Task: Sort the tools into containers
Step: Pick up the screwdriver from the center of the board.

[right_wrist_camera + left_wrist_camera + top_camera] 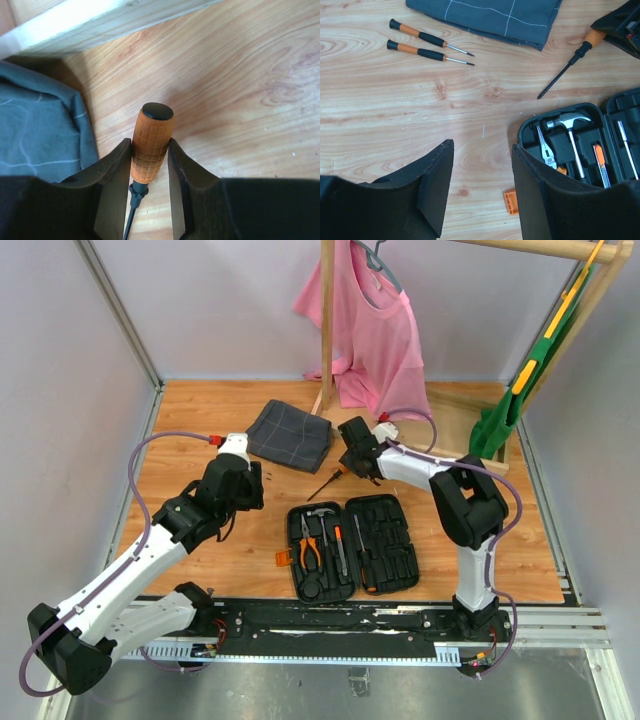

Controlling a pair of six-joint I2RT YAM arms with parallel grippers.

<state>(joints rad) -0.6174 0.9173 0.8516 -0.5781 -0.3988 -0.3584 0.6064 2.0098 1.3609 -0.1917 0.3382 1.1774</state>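
The black tool case [385,502] lies open near the front edge, holding a hammer [322,512], pliers [309,548] and slim tools. My right gripper [150,143] is shut on the orange grid-patterned handle of a black-shafted screwdriver [152,125] that lies on the table behind the case [327,483]. My left gripper [482,145] hangs open and holds nothing, over bare wood just left of the case [525,131]. Two slim orange-and-black screwdrivers [427,38] lie side by side on the table ahead of it, near the cloth.
A folded dark grey checked cloth [290,434] lies behind both grippers. A small orange clasp is attached to the left edge of the case. A wooden rack [327,320] with a pink shirt [375,320] and a green item [520,390] stands at the back right.
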